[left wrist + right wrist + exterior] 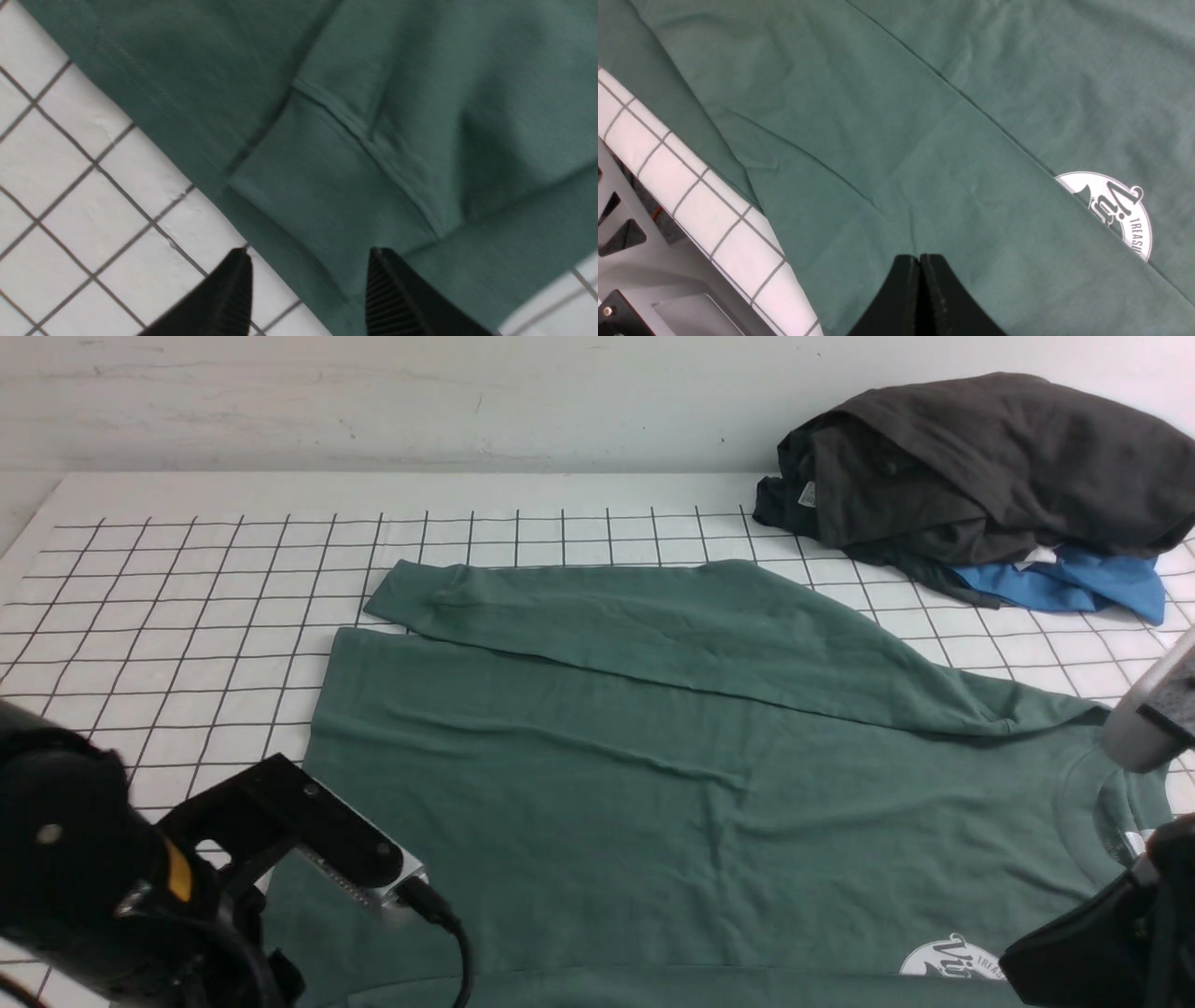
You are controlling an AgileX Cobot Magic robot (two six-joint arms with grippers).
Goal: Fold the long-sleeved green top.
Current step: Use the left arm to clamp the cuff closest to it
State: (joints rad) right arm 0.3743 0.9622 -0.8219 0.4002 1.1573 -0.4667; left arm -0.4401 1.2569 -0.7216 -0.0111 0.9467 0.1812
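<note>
The green long-sleeved top (pixel 653 775) lies flat and sideways on the gridded table, neck (pixel 1111 803) to the right and hem to the left. Its far sleeve (pixel 709 635) is folded across the body. The near sleeve also lies over the body, partly covering the white logo (pixel 1115 210). My left gripper (pixel 306 261) is open just above the near sleeve's cuff (pixel 322 186), at the hem edge. My right gripper (pixel 919 259) is shut, empty and held well above the near sleeve's fabric (pixel 878 154). My left gripper's fingers are out of sight in the front view.
A pile of dark grey-black garments (pixel 980 467) on a bright blue garment (pixel 1074 583) sits at the back right. The white gridded cover (pixel 187 579) lies bare to the left. The table's near edge and its metal frame (pixel 654 280) lie close to my right gripper.
</note>
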